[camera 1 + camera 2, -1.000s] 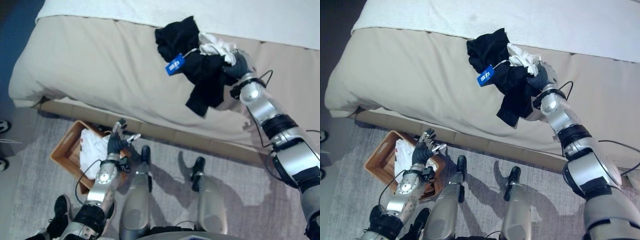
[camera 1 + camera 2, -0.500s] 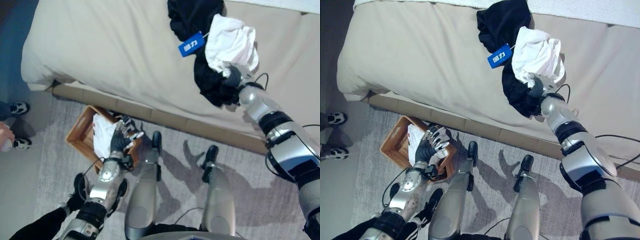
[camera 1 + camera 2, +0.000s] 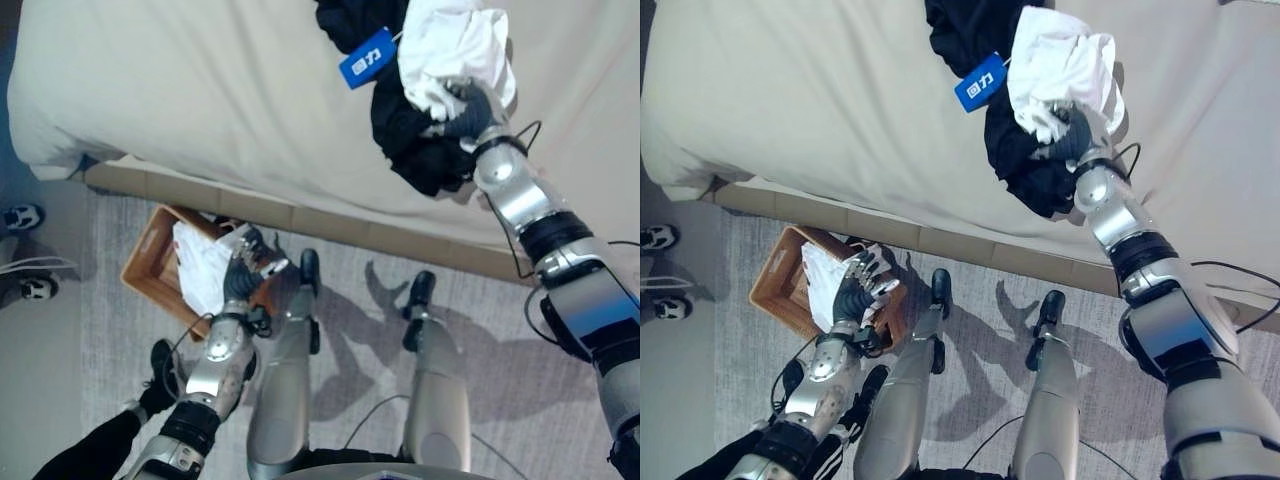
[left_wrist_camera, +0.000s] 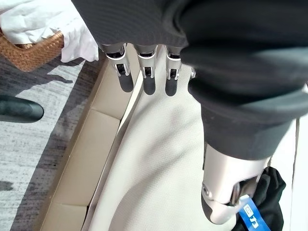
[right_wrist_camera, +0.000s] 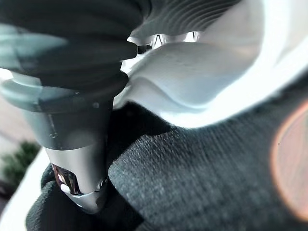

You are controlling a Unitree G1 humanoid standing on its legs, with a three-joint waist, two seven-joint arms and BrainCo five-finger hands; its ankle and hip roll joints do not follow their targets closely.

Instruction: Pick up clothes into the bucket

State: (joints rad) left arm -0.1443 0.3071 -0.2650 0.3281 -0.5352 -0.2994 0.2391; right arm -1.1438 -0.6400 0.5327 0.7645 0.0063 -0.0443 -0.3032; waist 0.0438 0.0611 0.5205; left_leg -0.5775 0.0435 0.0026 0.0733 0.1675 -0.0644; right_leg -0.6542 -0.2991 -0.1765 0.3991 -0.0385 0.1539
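Observation:
My right hand [image 3: 468, 105] is open on a bunched white cloth [image 3: 450, 45] and a black garment [image 3: 420, 150] near the bed's front edge. The black garment lies on the bed under the hand and carries a blue tag [image 3: 365, 57]. In the right wrist view the thumb [image 5: 79, 159] presses into the black garment [image 5: 192, 183], with the white cloth [image 5: 202, 62] beside it. A brown woven basket [image 3: 150, 265] stands on the floor to my left, with a white cloth [image 3: 200, 275] in it. My left hand [image 3: 245, 278] hovers open at the basket's near corner, fingers [image 4: 144, 72] straight.
The beige bed [image 3: 200, 90] takes up the far half of the scene, above a tan base board [image 3: 330, 222]. A grey rug [image 3: 130, 340] covers the floor. A person's shoes [image 3: 20, 215] stand at the far left, beside the basket.
The camera has shifted. My right hand has moved down and opened on the white cloth and black garment. The left hand stays by the basket.

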